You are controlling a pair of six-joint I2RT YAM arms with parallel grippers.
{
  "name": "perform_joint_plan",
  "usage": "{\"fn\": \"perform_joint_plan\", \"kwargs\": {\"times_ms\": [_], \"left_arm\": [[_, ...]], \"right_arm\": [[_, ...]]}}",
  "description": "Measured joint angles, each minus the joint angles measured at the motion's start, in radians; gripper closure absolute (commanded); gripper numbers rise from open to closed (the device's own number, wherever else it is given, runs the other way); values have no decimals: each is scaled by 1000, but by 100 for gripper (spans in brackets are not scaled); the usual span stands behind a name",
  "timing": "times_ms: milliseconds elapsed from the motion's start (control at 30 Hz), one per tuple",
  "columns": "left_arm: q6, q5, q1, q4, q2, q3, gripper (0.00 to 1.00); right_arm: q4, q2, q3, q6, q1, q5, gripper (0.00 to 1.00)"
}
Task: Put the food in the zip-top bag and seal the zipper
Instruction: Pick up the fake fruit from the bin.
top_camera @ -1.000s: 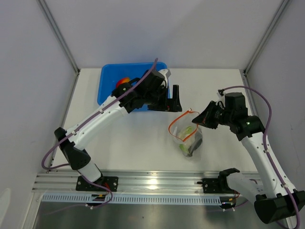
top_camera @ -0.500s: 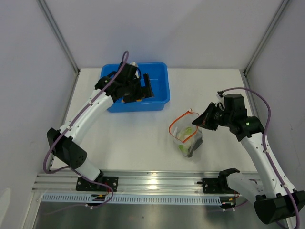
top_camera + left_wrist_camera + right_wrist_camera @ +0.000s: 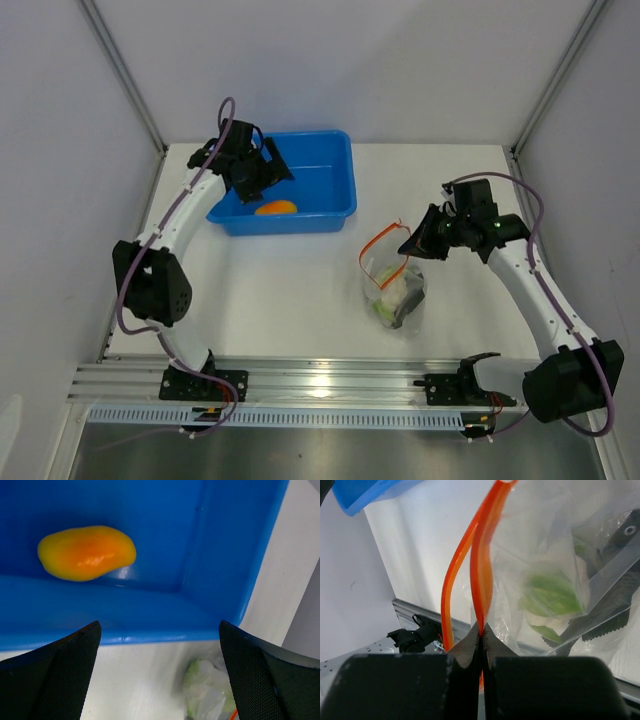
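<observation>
The clear zip-top bag [image 3: 394, 288] lies on the table right of centre. It holds the white cauliflower with green leaves [image 3: 549, 596] and a dark grey fish-like piece [image 3: 616, 605]. My right gripper [image 3: 408, 244] is shut on the red-orange zipper [image 3: 483, 555] at the bag's mouth and holds it raised; the strip loops open beside it. One orange food piece [image 3: 276, 208] lies in the blue tub [image 3: 335, 190]. Above the tub's left part my left gripper [image 3: 271, 172] hangs open and empty, with the orange piece [image 3: 86, 553] ahead of its fingers [image 3: 55, 680].
The blue tub's front wall [image 3: 150, 620] runs between my left fingers and the orange piece. Grey walls and frame posts [image 3: 125, 75] close in the table on three sides. A metal rail [image 3: 320, 378] runs along the near edge.
My left arm has swung away from the bag, back and left over the blue tub, still open. My right gripper has shifted slightly down and left with the zipper in it.
</observation>
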Motion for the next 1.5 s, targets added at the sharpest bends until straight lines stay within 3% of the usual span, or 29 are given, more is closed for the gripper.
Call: {"fn": "perform_joint_plan", "kwargs": {"times_ms": [200, 400, 700, 933, 1200, 1500], "left_arm": [[-114, 64, 89, 69, 192, 104, 1], [-275, 108, 147, 206, 309, 111, 1], [-522, -7, 188, 396, 387, 124, 0], [-684, -123, 188, 401, 471, 158, 0], [-773, -229, 185, 377, 496, 164, 1], [-832, -294, 174, 314, 587, 296, 0]], "right_arm": [[-4, 130, 46, -36, -23, 9, 100], [-5, 240, 92, -77, -27, 23, 100], [-32, 348, 153, -117, -53, 24, 100], [-51, 397, 200, -132, -61, 26, 100], [-54, 433, 204, -132, -62, 24, 100], [-54, 455, 204, -136, -62, 23, 100]]}}
